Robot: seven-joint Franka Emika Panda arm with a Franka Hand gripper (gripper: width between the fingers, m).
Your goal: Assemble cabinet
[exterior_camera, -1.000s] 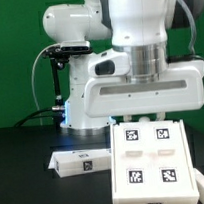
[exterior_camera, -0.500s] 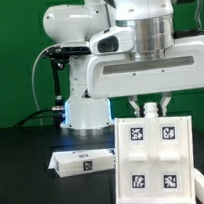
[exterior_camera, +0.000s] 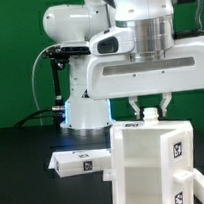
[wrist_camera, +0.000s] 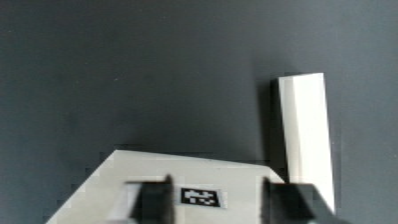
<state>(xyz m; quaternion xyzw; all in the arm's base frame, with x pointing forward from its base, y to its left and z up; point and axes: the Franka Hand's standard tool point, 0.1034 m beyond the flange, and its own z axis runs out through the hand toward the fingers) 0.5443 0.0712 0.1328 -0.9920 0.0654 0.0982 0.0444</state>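
So compared with half a second back, the cabinet's doors have swung open. The four-tag face was looking at the camera; now the open, hollow inside does, and a tagged face (exterior_camera: 177,150) points to 3 o'clock in the exterior view. It fills that view around 4 o'clock, standing upright, long axis 12 to 6. A loose panel (exterior_camera: 80,162) lies flat on the worktop (exterior_camera: 25,157) at its 9 o'clock. The gripper (exterior_camera: 153,110) hangs right over the top, fingers (wrist_camera: 153,205) spread either side of its white knob.
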